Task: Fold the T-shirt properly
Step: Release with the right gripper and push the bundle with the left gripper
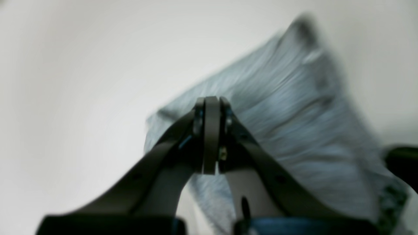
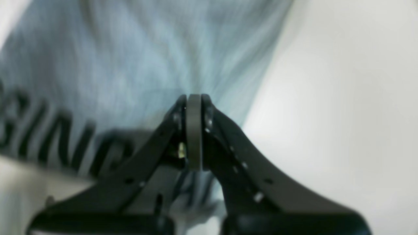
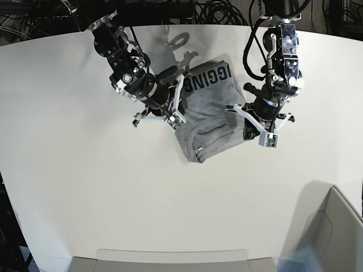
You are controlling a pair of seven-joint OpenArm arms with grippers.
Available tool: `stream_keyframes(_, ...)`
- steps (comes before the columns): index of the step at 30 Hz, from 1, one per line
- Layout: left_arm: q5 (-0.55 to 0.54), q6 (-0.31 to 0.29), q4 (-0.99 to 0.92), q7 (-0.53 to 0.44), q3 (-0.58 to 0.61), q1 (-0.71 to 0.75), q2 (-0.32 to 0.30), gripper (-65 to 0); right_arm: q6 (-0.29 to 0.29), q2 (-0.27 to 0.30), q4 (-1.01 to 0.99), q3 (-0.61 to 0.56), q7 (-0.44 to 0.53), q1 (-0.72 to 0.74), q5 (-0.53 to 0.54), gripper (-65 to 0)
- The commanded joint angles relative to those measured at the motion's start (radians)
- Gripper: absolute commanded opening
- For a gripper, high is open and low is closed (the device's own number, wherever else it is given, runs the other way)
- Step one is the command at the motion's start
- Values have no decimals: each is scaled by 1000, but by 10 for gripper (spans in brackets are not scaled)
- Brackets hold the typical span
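Well, shirt [image 3: 211,110]: grey, lying partly folded on the white table [image 3: 85,187], toward the back middle, sitting between the two arms.
Shirt shape: a rough slanted block, with one rounded, bunched end pointing toward the near side; creases are running across it in the base view.
Lettering [image 3: 209,81]: black block capitals are showing along the far edge of the shirt, facing up; only part of the word is reading clearly.
Left fingers [image 1: 211,101]: pressed together with no gap showing, hanging over the shirt's edge in the left wrist view; whether cloth is pinched between them I cannot tell, as that view is blurring badly.
Left arm [image 3: 279,62]: reaching in from the back at the base view's right, with its wrist sitting just beside the shirt's right edge.
Right fingers [image 2: 194,99]: also closed tight, tips hovering over grey cloth near its side edge in the right wrist view; a grip on the fabric is not showing clearly.
Right arm [image 3: 122,54]: coming in from the back at the base view's left, its wrist sitting at the shirt's left edge.
Bin [image 3: 332,232]: a pale open container is standing at the table's near right corner, well apart from the shirt.
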Motion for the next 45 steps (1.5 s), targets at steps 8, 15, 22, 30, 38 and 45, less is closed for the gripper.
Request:
stream_keyframes(8, 2, -3, 39, -21, 27, 148, 93, -650, 1, -50, -170, -2, 26, 146, 3, -650)
stream_keyframes(15, 3, -3, -162, -22, 82, 113, 76, -650, 1, -89, -342, -3, 100, 129, 0, -650)
stream_keyframes(22, 5, -3, -259, -24, 82, 9, -4, -650, 1, -101, -291, -40, 98, 35, 3, -650)
stream_keyframes(30, 5, -3, -148, -13, 77, 3, -36, -650, -10, -99, -153, -54, 100, -2, 3, -650)
stream_keyframes(38, -3, -3, 54, -24, 54, 65, -16, -650, -10, -98, 195, 259, 97, -106, 5, -650)
stream_keyframes(45, -4, -6, 39, -102, 71, 81, 82, -650, 1, -52, 272, 457, 97, -233, 5, -650)
